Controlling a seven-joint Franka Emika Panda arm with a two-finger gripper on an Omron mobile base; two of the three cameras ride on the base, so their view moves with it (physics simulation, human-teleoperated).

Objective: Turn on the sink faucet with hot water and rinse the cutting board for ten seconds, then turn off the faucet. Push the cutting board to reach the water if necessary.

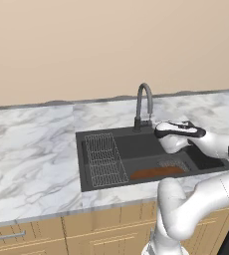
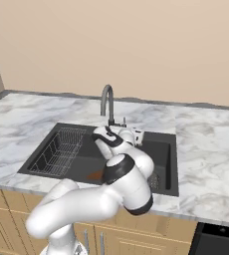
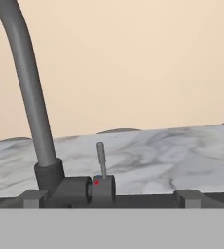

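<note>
The sink (image 1: 101, 133), a matte black rectangular basin, sits sunk into the white-grey marbled desk (image 1: 32, 149) against a beige wall. At its back rim stands the sink faucet (image 1: 143, 107), a slim dark grey gooseneck whose arched spout curves forward over the basin. In the hand view the faucet's stem rises from a dark base at the left, and a small silver lever (image 3: 101, 156) stands upright on a short dark side body marked with a red dot, with marbled desk behind it. No stream runs from the spout. A grey wire grid rack (image 1: 104, 158) fills the left part of the basin. The cutting board (image 1: 157, 172), flat and reddish-brown, lies on the basin floor along the front wall, right of the rack and well apart from the spot below the spout; a grey mesh drain strainer (image 1: 173, 163) lies just behind its right end. The robot's hand hangs over the right part of the basin, near the faucet base, pointing at the lever. I cannot tell whether the fingers are apart or together.
</note>
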